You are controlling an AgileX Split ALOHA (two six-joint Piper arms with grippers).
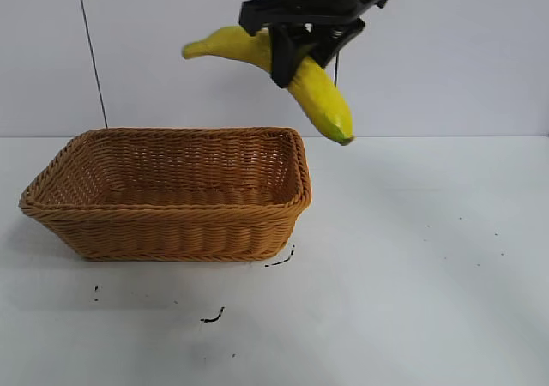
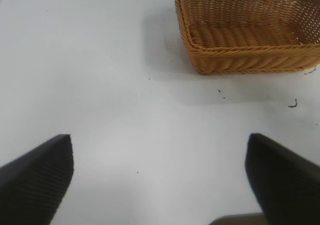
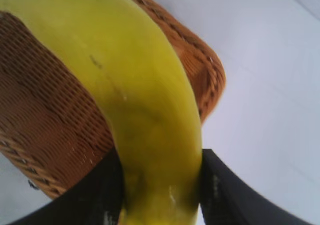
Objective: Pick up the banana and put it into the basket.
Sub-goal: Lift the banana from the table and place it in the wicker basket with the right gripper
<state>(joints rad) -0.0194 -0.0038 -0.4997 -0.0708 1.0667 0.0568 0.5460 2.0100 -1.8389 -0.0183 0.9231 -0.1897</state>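
Note:
My right gripper is shut on the yellow banana and holds it high in the air, above the right end of the basket. The banana hangs tilted, its greenish tip pointing down to the right just past the basket's right rim. In the right wrist view the banana sits between the two black fingers, with the basket below it. The basket is empty. My left gripper is open and empty over bare table, away from the basket.
The basket stands on a white table before a white wall. Small dark specks lie on the table in front of the basket. A thin dark cable hangs at the back left.

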